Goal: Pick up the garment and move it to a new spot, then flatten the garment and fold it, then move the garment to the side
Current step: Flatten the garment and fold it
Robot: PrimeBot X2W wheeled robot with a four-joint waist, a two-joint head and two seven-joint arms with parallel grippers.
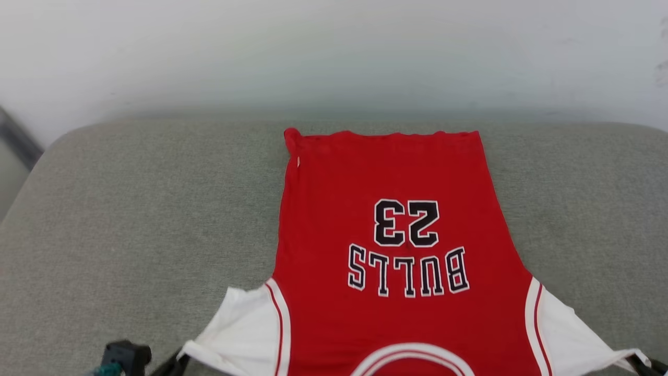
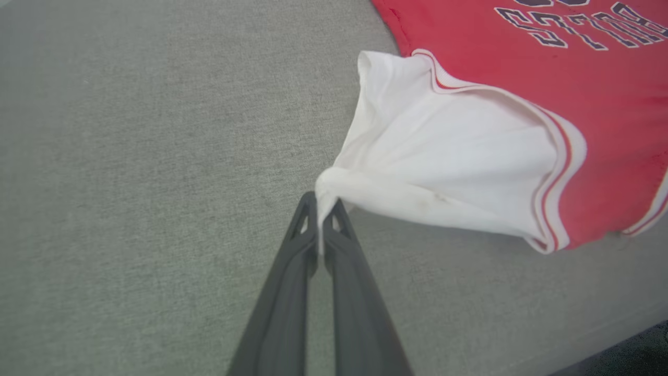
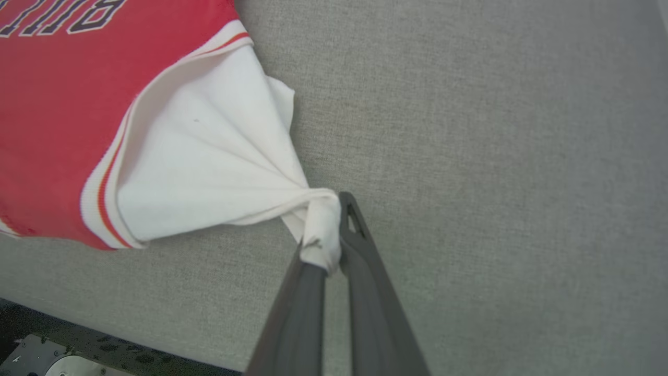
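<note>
The garment (image 1: 386, 183) is light, limp cloth; left gripper (image 2: 319, 211) and right gripper (image 3: 334, 227) each pinch a sleeve tip, apparently securely.

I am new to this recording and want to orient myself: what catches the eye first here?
The red jersey stands out first, spread on the grey cushion, its "BULLS 23" lettering upside down in the head view. At the near edge, the left gripper is shut on one white sleeve and the right gripper on the other sleeve, both drawn outward.
</note>
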